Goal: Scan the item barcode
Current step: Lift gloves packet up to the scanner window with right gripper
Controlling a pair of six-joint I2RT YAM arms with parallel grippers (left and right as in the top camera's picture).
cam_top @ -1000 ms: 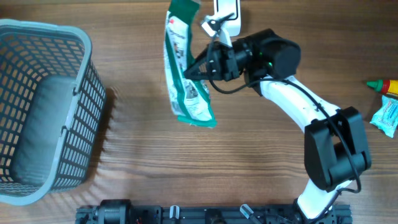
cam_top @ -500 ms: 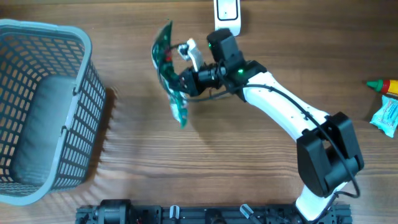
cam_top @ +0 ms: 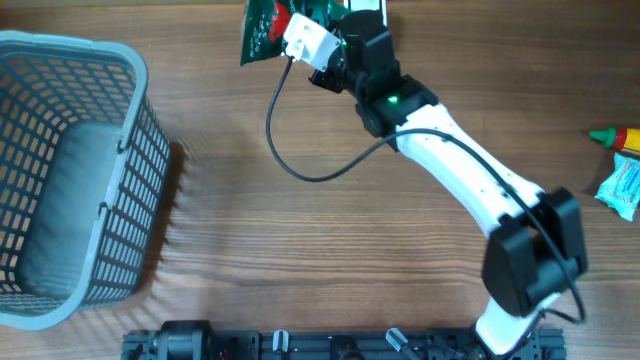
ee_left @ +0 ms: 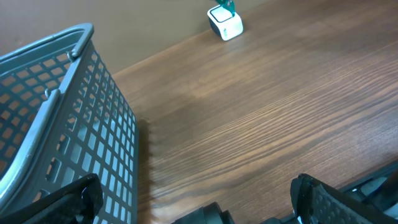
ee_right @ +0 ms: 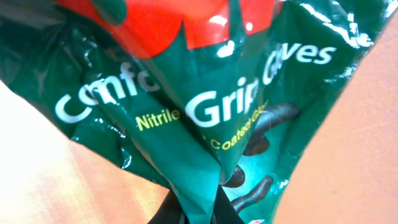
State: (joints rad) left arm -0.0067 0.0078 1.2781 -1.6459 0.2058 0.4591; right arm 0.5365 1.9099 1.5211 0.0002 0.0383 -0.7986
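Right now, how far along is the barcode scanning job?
Done: the glove package is picked up, pinched in the shut right jaws. In hand: it is held close to the white scanner. Remaining: the scan itself; no view shows the barcode being read. The left jaws stand open, idle near the basket.

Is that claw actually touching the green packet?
Touching. The right wrist view shows the right gripper pinched shut on the green packet, its dark tips pressing both sides.
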